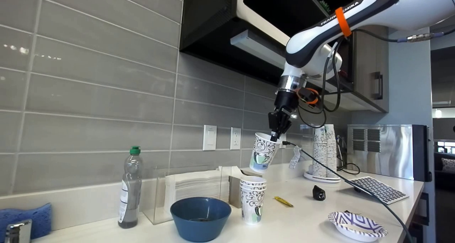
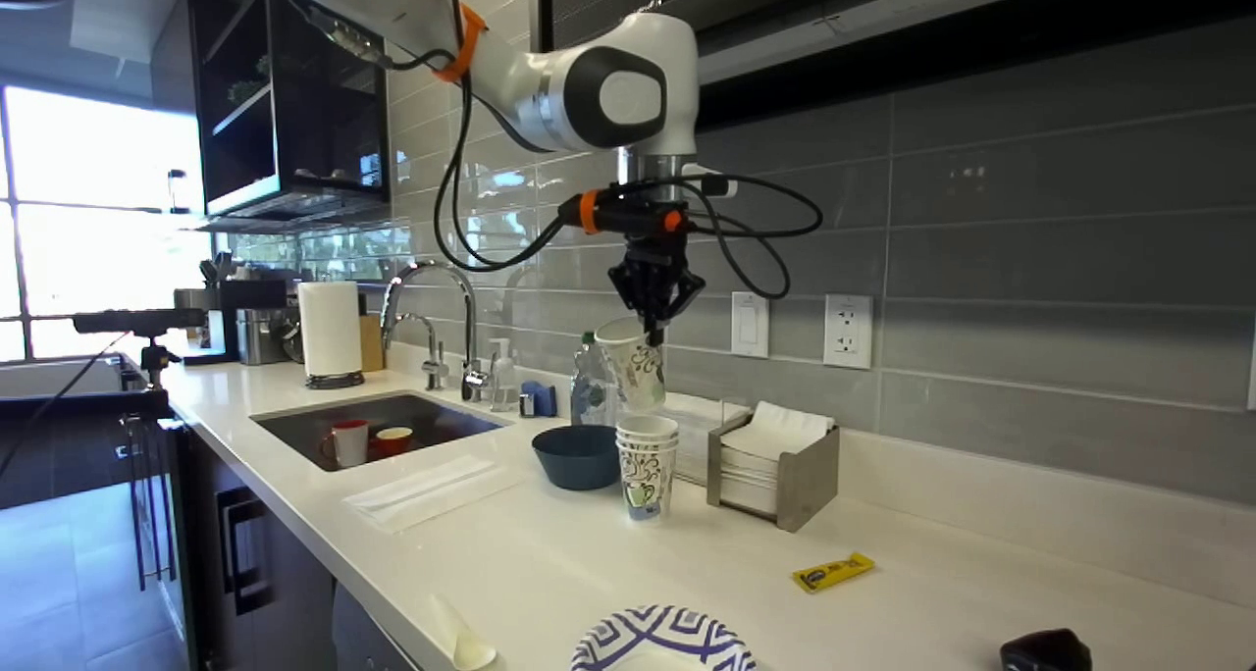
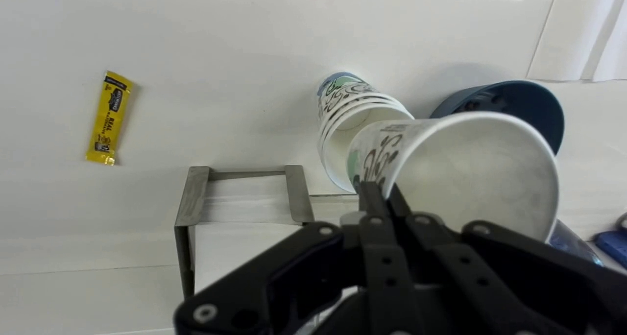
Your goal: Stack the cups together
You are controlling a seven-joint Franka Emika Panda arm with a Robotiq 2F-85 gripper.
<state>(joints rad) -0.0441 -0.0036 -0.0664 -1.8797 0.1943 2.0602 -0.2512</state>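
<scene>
Cups (image 1: pixel 263 153) — white, tapered, swirl-printed

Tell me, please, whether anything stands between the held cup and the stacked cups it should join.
Nothing visible does. In an exterior view, an unblocked gap shows between the held cup, which is tilted, and the stacked cups below. The blue bowl stands beside that stack, not between them. The tilt may need correcting first.
</scene>
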